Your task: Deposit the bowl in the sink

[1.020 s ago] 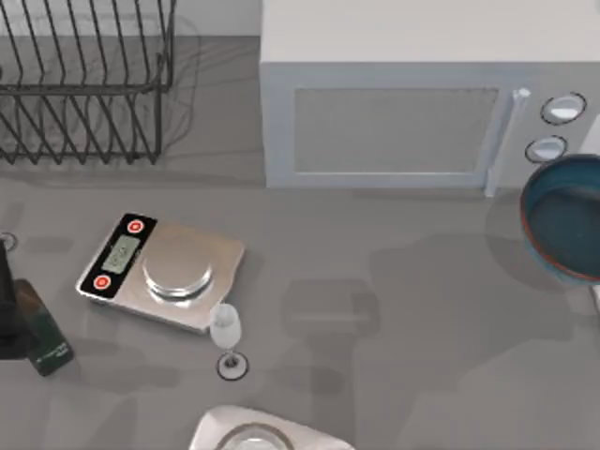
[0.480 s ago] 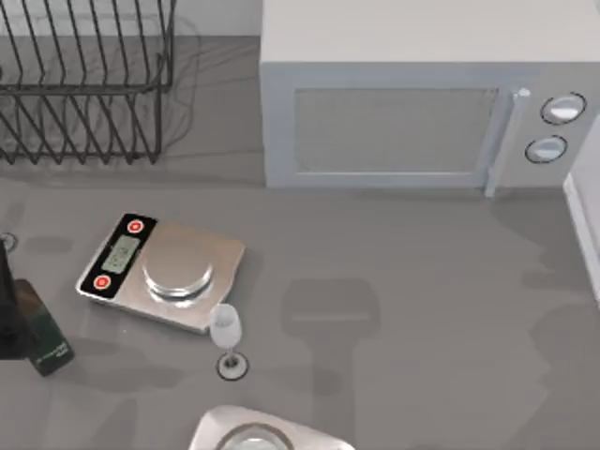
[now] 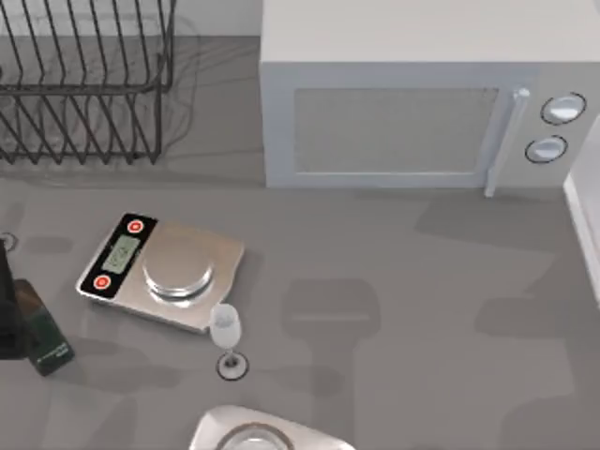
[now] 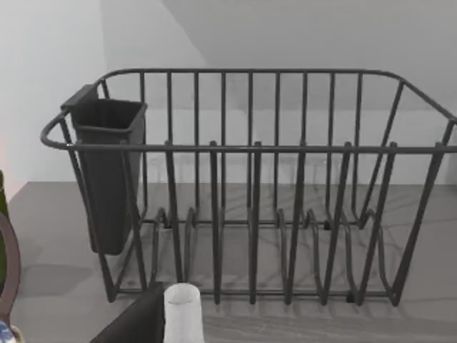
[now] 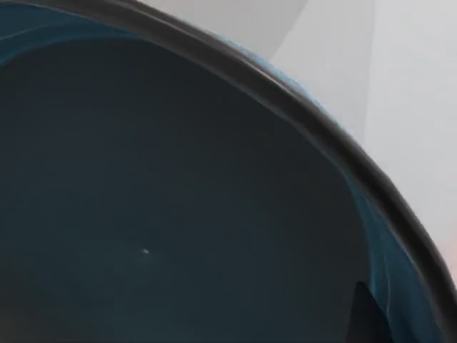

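Right wrist view: wide round glazed bowl, dark teal and smooth inside, dark rounded rim curving across with a thin blue glaze edge beyond it — pressed right up against the right arm's camera, pale wall behind. Cannot tell how the right jaws stand, nor whether they hold the bowl.

Left wrist view: black wire dish rack with upright bars and looped plate slots, dark square plastic cutlery cup hung on one end; frosted cylindrical glass nearer than the rack. Left jaws — cannot tell either.

Top view: brushed-metal kitchen scale with round steel platter, clear stemmed wine glass just beside it, boxy white microwave, matte grey counter.
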Controlling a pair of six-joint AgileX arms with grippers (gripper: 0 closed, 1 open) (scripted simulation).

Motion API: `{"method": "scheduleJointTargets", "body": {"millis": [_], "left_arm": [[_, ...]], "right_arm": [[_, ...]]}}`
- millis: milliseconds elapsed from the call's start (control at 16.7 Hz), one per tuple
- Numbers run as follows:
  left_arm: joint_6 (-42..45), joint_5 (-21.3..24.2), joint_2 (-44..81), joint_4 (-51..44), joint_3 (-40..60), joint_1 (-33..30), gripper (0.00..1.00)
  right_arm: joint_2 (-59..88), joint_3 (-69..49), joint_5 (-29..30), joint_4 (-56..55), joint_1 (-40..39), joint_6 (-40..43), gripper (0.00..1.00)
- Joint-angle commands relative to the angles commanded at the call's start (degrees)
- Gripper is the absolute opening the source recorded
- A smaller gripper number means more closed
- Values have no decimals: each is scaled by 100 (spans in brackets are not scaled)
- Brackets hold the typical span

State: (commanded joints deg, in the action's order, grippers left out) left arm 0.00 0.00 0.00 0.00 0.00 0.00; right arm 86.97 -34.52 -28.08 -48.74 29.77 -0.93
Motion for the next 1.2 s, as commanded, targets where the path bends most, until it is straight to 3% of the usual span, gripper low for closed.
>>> {"method": "scheduleJointTargets", "body": {"millis": [660, 1200], "left_arm": [[0, 0, 0, 0, 0, 0, 100], [0, 0, 0, 0, 0, 0, 100]], "right_arm": [[263, 110, -144, -611, -40, -122, 0], [2780, 498, -210, -3312, -60, -19, 0]]}}
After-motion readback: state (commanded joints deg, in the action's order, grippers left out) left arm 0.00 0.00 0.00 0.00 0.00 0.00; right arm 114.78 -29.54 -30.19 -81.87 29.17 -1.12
